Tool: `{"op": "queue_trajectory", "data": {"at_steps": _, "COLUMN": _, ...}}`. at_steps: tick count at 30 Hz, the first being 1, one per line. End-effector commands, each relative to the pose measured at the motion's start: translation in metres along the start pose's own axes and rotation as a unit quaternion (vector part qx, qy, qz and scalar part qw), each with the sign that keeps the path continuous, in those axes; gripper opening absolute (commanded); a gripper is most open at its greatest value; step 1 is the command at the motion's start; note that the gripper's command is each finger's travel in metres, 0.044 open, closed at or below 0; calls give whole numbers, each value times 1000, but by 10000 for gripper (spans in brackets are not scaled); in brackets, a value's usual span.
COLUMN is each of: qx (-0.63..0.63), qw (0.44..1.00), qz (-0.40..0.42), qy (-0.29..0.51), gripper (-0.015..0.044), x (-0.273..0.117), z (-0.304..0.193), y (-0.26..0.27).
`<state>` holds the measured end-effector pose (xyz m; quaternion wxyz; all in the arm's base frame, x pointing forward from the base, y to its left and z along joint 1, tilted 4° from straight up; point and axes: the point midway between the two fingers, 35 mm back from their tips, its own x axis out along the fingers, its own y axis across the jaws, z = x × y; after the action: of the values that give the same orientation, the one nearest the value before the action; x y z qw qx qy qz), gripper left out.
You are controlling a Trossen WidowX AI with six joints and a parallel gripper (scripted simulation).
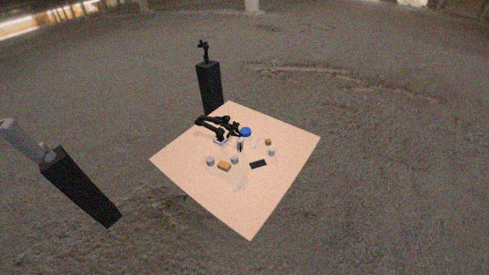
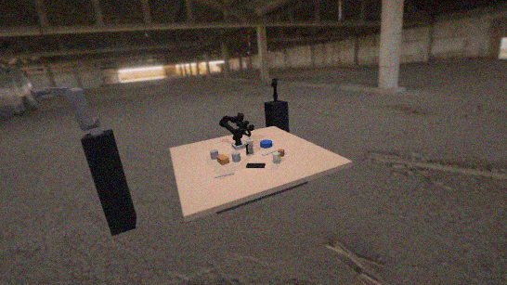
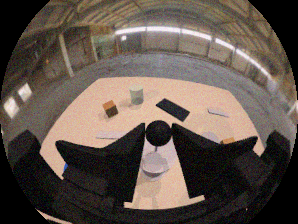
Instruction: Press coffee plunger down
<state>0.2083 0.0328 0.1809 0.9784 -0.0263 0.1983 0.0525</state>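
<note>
Where the arm bends down over the middle of the worktop [image 1: 278,184], the coffee press [image 1: 240,144] stands upright, a small cylinder with a pale upper part and a dark band down its side. Its plunger knob [image 3: 158,133], a round black ball, sits right at the top, and the wrist view looks straight down on it with the pale lid of the press showing just beneath. The claw [image 3: 158,137] is pinching that knob, one black finger [image 3: 109,163] on each side of it, the two standing a modest way apart.

Just beside the press, on the far side, lies a flat blue disc [image 1: 244,132]. The arm's base [image 1: 219,141] rests on a small light plate next to the press. Nearer the front edge are two short grey cylinders [image 1: 210,161], an orange-brown block [image 1: 224,166] between them, and a flat black rectangle [image 1: 257,164]. A smaller brown cube [image 1: 268,141] and a pale green cup [image 1: 271,150] stand to the other side, well apart from the press. Two tall black pedestals [image 1: 209,86] rise from the rough floor beside the worktop, each bearing a robot arm.
</note>
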Motion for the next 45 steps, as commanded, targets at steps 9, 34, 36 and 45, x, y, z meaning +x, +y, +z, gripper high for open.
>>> {"op": "queue_trajectory", "data": {"at_steps": 9, "qx": -9, "qw": 999, "qz": -2, "qy": 37, "gripper": 118, "x": 11, "z": -20, "y": 0}}
{"op": "queue_trajectory", "data": {"at_steps": 34, "qx": -9, "qw": 999, "qz": -2, "qy": 37, "gripper": 118, "x": 14, "z": -16, "y": 1}}
{"op": "queue_trajectory", "data": {"at_steps": 36, "qx": -9, "qw": 999, "qz": -2, "qy": 37, "gripper": 118, "x": 15, "z": -16, "y": 1}}
{"op": "queue_trajectory", "data": {"at_steps": 45, "qx": -9, "qw": 999, "qz": -2, "qy": 37, "gripper": 118, "x": 16, "z": -15, "y": 1}}
